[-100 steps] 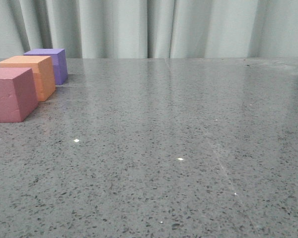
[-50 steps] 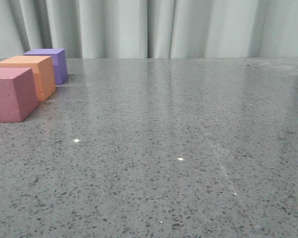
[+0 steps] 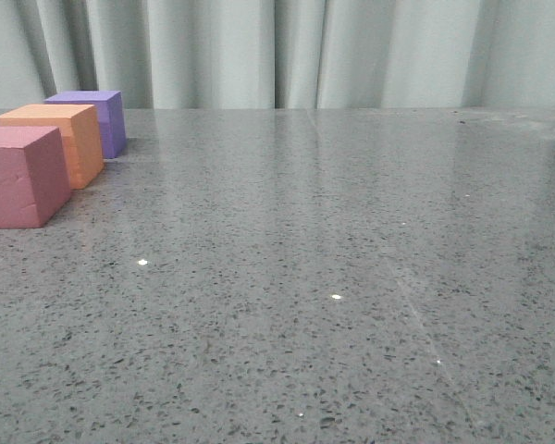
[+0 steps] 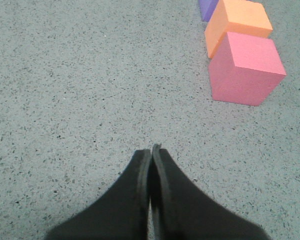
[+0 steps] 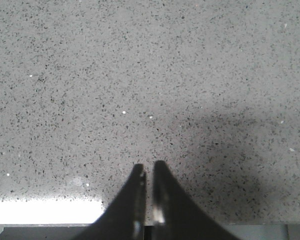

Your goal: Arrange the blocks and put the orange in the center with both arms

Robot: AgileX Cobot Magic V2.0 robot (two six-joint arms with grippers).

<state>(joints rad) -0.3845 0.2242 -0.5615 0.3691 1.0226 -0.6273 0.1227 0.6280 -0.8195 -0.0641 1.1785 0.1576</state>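
Observation:
Three foam blocks stand in a row at the table's left side. The pink-red block [image 3: 18, 176] is nearest, the orange block [image 3: 57, 141] sits in the middle, and the purple block [image 3: 94, 118] is farthest. The same row shows in the left wrist view: pink-red [image 4: 245, 67], orange [image 4: 237, 24], purple [image 4: 207, 7] cut off by the frame edge. My left gripper [image 4: 152, 149] is shut with nothing in it, well short of the blocks. Over bare table, away from all blocks, my right gripper [image 5: 147, 166] is shut and empty. Neither gripper shows in the front view.
The grey speckled table [image 3: 333, 277] stretches to a pale curtain [image 3: 305, 51] at the back. A table edge with a bright reflection [image 5: 45, 212] lies near the right gripper.

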